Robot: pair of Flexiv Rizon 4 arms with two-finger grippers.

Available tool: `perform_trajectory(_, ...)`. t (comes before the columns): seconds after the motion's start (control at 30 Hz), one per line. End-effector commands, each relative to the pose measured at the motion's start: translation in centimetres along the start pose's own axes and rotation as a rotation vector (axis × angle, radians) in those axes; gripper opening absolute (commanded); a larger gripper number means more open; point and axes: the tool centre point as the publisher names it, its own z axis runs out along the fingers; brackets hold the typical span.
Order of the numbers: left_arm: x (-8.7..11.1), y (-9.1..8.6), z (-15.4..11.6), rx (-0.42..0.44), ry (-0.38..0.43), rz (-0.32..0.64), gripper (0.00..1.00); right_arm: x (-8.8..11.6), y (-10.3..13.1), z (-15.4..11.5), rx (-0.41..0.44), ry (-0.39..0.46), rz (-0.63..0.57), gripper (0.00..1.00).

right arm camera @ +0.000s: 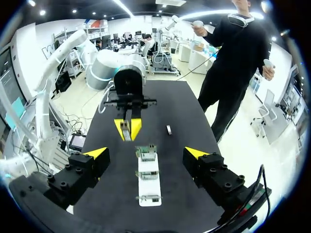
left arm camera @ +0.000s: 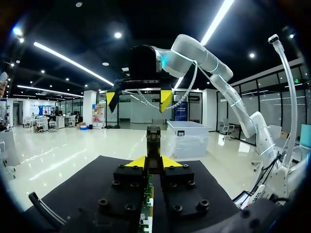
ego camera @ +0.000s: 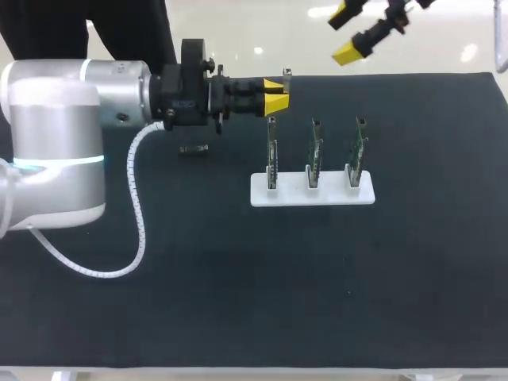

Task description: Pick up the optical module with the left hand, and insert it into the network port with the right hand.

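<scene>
Left end effector point(ego camera: 275, 95) pinched closed; right end effector point(ego camera: 344, 35) spread wide.

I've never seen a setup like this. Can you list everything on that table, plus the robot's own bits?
held optical module: one, dark grey, between the left gripper's fingers
spare optical module: one, dark, lying on the table under the left arm
circuit boards: three, green, upright in a row in the holder
holder: one, white, mid-table
table: one, black top
left gripper: one, yellow tips, shut on the module, by the end board of the row
right gripper: one, yellow tips, open, near the table's far edge
</scene>
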Motion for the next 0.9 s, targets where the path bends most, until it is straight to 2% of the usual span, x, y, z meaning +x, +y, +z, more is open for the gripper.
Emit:
perform_trajectory(0.03,0.1,-0.1,0.1,-0.007,-0.002,0.002,0.00,-1.7,1.4,1.2,0.038,0.054,0.005,1.00)
perform_trajectory(0.23,0.1,-0.1,0.1,-0.007,-0.002,0.002,0.00,-2.8,2.5,2.0,0.054,0.049,0.034,1.00)
perform_trajectory(0.5,0.1,-0.1,0.1,-0.007,-0.002,0.002,0.00,-2.6,3.7,3.2,0.070,0.037,0.028,1.00)
perform_trajectory(0.9,0.1,-0.1,0.1,-0.007,-0.002,0.002,0.00,-2.8,4.2,4.8,0.094,0.014,0.022,1.00)
